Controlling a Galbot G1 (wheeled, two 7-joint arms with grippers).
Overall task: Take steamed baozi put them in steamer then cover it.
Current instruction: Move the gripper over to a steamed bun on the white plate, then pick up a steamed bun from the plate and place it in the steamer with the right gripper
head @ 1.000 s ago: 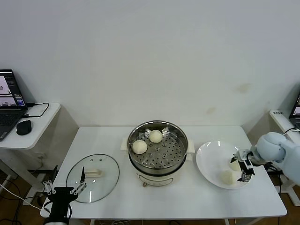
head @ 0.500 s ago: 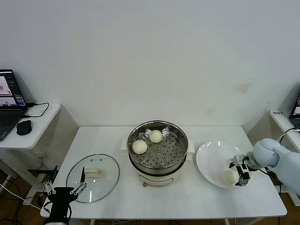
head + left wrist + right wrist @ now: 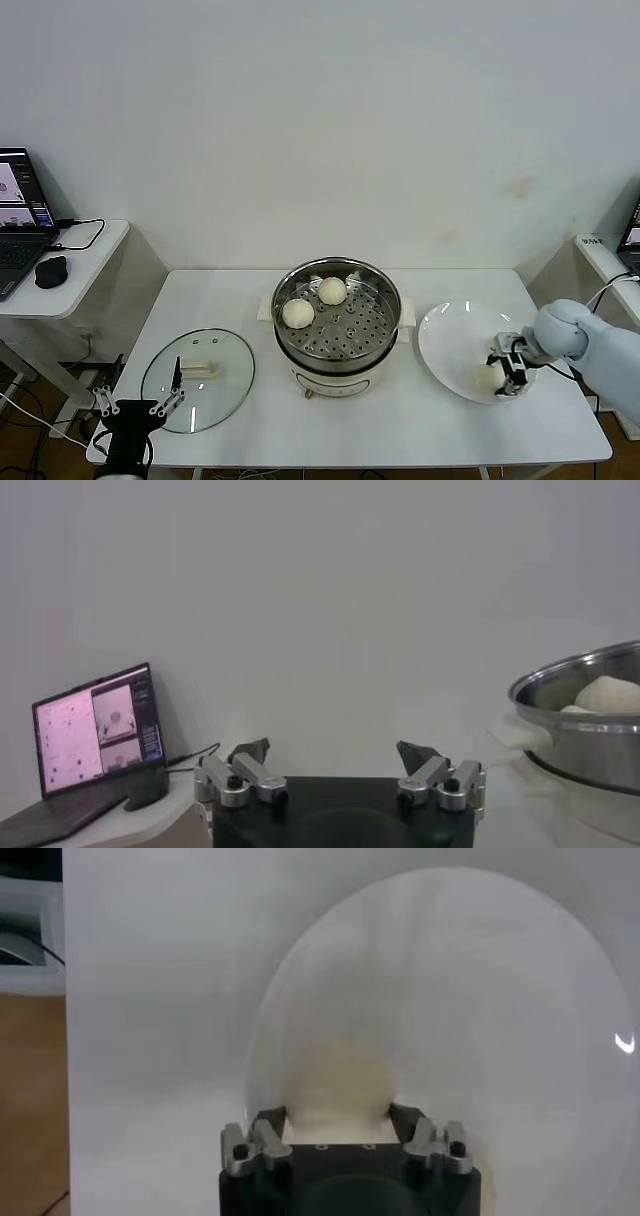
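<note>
The right gripper (image 3: 503, 376) is down on the white plate (image 3: 447, 345) near the right edge of the table (image 3: 250, 300), and its two fingers sit on both sides of a baozi (image 3: 338, 1088) and are closing onto it. It is low like this so it can lift the bun off the plate. One more bun can be seen on the plate. Two other buns (image 3: 315, 302) already sit on the holey tray inside the steamer (image 3: 336, 325), which stands in the middle of the table. The glass cover (image 3: 198, 379) lies flat near the front left corner, out of the way, so the pot is open on top. The left gripper (image 3: 340, 775) waits with its fingers wide apart, just off the front left corner, holding nothing.
</note>
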